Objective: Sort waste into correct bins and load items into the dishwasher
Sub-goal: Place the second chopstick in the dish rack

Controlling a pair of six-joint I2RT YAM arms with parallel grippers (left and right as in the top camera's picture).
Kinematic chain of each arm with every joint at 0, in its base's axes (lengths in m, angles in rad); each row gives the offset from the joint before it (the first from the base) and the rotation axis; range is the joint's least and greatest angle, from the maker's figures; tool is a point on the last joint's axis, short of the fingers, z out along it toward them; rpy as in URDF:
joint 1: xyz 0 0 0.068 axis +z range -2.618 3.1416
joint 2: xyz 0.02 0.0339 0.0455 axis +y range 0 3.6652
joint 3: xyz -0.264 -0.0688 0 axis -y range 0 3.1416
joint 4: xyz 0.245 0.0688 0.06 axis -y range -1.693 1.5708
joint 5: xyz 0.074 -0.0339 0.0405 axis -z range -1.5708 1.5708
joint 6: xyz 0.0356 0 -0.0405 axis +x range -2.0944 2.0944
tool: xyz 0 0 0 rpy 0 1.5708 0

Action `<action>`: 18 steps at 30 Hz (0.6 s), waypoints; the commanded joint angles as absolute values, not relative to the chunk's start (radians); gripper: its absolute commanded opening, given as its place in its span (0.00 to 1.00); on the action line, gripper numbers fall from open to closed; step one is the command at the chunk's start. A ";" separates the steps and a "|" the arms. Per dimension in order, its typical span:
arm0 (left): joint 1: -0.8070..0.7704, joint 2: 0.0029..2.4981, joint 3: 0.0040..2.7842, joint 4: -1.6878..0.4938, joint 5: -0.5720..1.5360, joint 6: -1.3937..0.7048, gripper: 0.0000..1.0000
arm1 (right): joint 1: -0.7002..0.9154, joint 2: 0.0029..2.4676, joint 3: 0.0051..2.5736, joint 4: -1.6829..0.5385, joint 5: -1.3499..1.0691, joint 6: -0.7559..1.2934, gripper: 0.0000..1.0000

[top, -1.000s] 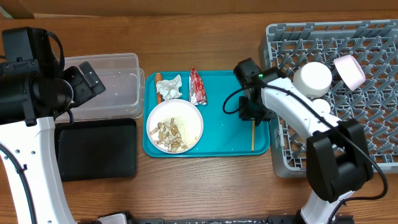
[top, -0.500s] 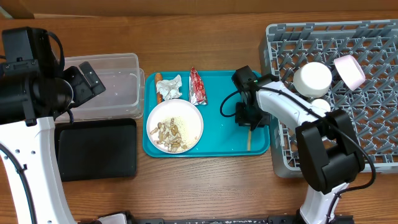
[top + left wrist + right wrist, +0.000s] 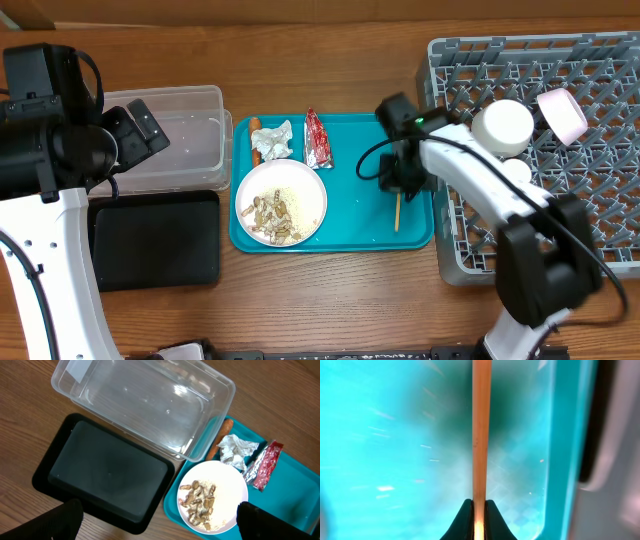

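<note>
One thing first: where are the chopsticks (image 3: pixel 397 213) sitting, and have you actually got them? (dishfan)

They're on the right side of the teal tray (image 3: pixel 355 225), close to the rim that faces the dish rack (image 3: pixel 600 240) and well apart from the plate (image 3: pixel 241 205) with the scraps (image 3: pixel 272 218). My right gripper (image 3: pixel 479 516) is clenched on them near the middle, with both fingertips pressed against the wood. The rest of the length pokes out both ahead of and behind my fingertips over the tray floor. It reads as a single shaft in my wrist view, so I can't tell whether I've caught both sticks or just one. I also can't tell if the far end is resting on the tray or just off it. My left gripper (image 3: pixel 138 128) is spread wide with nothing in it, parked over by the clear tub (image 3: pixel 226 395). (me)

So what's the worry? (dishfan)

Mostly that mid-stick grip. With that much stick hanging past my fingertips, I reckon it could pivot in the pinch or slide out once I lift and swing. If only one stick is caught, the other gets left on the tray. The rack is just beside me, too, so a free end could snag the tray rim, the rack wall or the pegs on the way across. It could also knock the white bowl (image 3: pixel 503 125) already sitting in there. I'd go slow and lift well above the rim before turning. (me)
</note>
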State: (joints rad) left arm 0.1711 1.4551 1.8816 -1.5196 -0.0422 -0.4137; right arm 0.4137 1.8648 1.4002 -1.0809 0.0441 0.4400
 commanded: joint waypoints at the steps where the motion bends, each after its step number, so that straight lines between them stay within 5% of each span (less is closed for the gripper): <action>1: 0.176 1.453 1.882 -1.518 -0.056 -0.423 1.00 | 0.400 1.708 1.496 -1.080 0.146 0.438 0.04; 7: 0.176 1.453 1.882 -1.518 -0.056 -0.423 1.00 | 0.292 1.650 1.505 -1.056 0.363 0.285 0.04; 18: 0.176 1.453 1.882 -1.518 -0.056 -0.423 1.00 | 0.137 1.755 1.492 -0.991 0.274 0.042 0.04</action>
